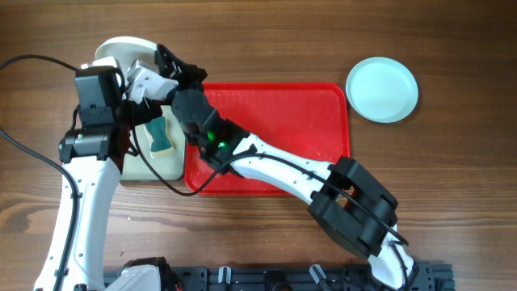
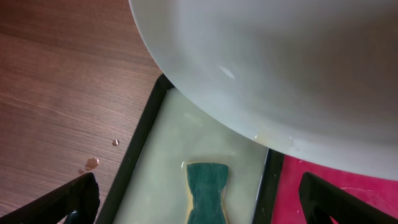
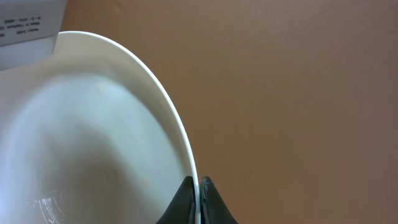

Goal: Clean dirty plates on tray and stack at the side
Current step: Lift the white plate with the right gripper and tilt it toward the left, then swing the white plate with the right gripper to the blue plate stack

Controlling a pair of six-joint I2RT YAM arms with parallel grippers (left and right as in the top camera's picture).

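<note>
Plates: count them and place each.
2: a turquoise plate on the table beside the red tray; a white plate in the right gripper. Another may be hidden.

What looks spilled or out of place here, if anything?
A couple of small drops lie on the bare table just outside the black-rimmed tray, likely splashed from the washing tray holding the sponge. Nothing else stands out.

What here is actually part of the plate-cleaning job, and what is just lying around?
Part of the job:
- white plate, pinched at its rim by the right gripper
- turquoise plate, on the table
- red tray
- sponge in the small black-rimmed tray

Just lying about:
- a few small drops on the table
</note>
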